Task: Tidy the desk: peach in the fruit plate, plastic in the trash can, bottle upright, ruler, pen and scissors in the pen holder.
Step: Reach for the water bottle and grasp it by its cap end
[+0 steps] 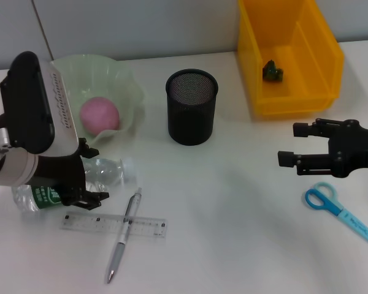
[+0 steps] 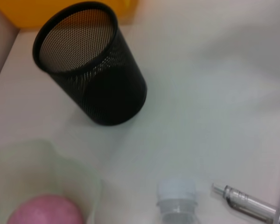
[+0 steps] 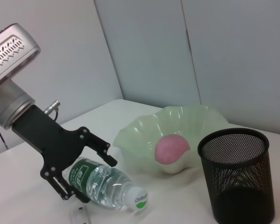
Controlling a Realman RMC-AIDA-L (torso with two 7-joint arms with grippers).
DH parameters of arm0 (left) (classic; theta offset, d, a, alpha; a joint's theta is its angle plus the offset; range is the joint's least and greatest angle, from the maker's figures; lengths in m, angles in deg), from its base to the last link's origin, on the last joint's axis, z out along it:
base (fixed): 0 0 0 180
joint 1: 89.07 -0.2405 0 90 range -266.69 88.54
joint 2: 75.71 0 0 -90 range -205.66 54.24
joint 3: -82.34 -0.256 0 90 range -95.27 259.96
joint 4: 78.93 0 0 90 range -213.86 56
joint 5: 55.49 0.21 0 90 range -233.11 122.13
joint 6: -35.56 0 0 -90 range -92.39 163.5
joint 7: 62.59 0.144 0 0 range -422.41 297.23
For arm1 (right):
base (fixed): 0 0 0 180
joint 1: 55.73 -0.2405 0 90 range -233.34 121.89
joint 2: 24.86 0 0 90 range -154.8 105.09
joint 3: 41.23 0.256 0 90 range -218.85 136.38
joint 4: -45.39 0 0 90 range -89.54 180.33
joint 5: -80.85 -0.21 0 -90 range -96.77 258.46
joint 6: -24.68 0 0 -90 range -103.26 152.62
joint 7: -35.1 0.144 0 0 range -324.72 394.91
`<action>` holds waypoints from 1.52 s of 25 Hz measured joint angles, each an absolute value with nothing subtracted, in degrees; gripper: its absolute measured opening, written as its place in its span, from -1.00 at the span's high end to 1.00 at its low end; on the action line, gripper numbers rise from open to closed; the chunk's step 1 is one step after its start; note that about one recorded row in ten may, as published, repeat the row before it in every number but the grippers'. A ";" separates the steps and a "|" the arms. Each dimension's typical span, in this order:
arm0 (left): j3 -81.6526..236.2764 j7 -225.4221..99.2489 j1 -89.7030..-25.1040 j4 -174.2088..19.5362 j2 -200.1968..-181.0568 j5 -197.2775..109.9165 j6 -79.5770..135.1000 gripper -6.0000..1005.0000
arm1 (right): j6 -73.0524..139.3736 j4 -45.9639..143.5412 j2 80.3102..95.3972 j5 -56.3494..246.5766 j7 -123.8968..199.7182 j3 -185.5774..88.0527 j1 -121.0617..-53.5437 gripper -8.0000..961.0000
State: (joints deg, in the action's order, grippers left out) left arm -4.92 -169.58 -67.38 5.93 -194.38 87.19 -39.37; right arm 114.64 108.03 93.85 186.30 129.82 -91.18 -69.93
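The clear bottle (image 1: 101,176) with a green label lies on its side at the left, its white cap (image 2: 176,190) pointing toward the middle. My left gripper (image 1: 93,173) is open, with one finger on each side of the bottle (image 3: 105,183). The pink peach (image 1: 99,115) sits in the pale green fruit plate (image 1: 127,79). The black mesh pen holder (image 1: 191,107) stands upright at the centre. In front of the bottle, a silver pen (image 1: 124,236) lies across the clear ruler (image 1: 89,222). Blue scissors (image 1: 331,205) lie at the right, just below my open, empty right gripper (image 1: 288,145).
A yellow bin (image 1: 316,43) stands at the back right with a small dark green piece of plastic (image 1: 272,71) inside. Grey wall panels (image 3: 177,51) close off the back of the white table.
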 joint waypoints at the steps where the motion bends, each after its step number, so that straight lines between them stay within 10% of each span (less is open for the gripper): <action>1: -5.32 -169.58 -67.38 6.25 -194.38 87.24 -39.41 -0.66 | 114.66 107.83 93.86 186.30 129.82 -91.21 -70.08 -0.77; 38: -8.43 -174.12 -54.65 -6.83 -194.71 89.66 -36.00 -0.66 | 115.66 106.29 93.53 186.53 129.93 -90.62 -70.22 -0.77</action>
